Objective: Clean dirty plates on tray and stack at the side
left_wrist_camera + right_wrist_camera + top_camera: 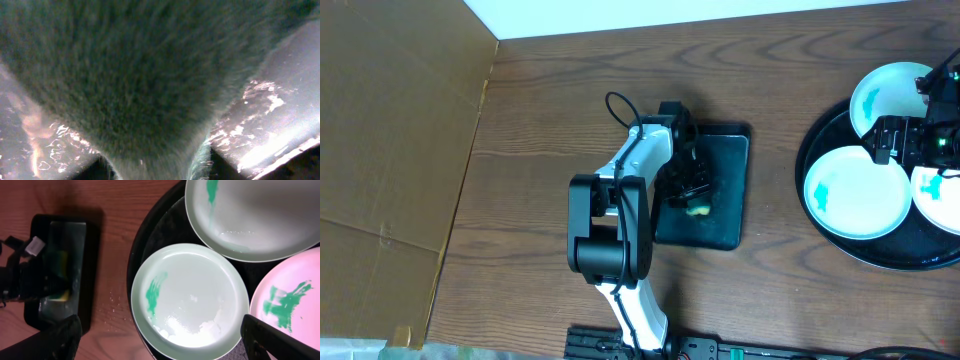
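**Jaws: left pair closed on the sponge, right pair wide apart over the plates**

The left gripper (694, 198) is lowered into the small rectangular tray (728, 150). In its wrist view the space between both fingers is filled by the sponge (150, 75), so the jaws are judged to be clamped on it. The right gripper (160, 342) is held above the round tray (142, 240) with its jaws wide apart and nothing between them.

The step in hand is judged to be the fetching of the sponge. No cleaning is done yet: green smears are seen on all three plates, and no plate is stacked at the side. The middle plate (190, 300) lies at the left of the round tray. The far plate (255, 215) and the third plate (295, 305) lie just beside it; whether their rims touch cannot be told.

For the next move, the sponge must be lifted out of its tray and carried to the right across the table (520, 250). One plate should be steadied by the right gripper, probably at its rim, while it is wiped.

Some hindrances are to be expected. The space above the plates is already taken by the right arm, so both arms must share it. Little free rim is left for a grasp, because the plates are packed closely. Small drops are seen on the table beside the sponge's tray, so dripping may occur. The cardboard (390, 150) lies well apart and is no obstacle.
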